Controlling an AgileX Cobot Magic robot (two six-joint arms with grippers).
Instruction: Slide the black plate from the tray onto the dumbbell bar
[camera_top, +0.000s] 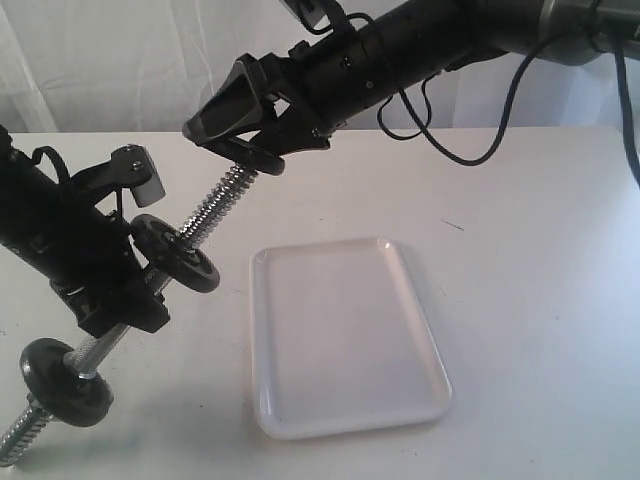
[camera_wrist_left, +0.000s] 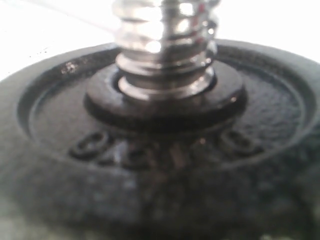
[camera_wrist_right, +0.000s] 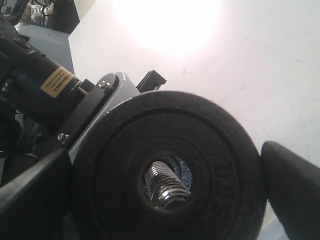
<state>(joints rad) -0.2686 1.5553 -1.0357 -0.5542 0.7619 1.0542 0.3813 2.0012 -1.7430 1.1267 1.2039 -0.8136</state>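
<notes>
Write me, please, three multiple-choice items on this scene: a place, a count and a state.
1. Where is the black plate? A. on the tray B. at the dumbbell bar's upper threaded end C. at its lower end
2. How many other discs are on the bar? A. none B. four C. two
3. The right gripper is: A. shut on the black plate B. open C. out of view
Answers: 1 B, the bar's tip shows through its hole and the tray lies bare; 2 C, one sits on each side of the left gripper; 3 A, its fingers press the plate's rim.
</notes>
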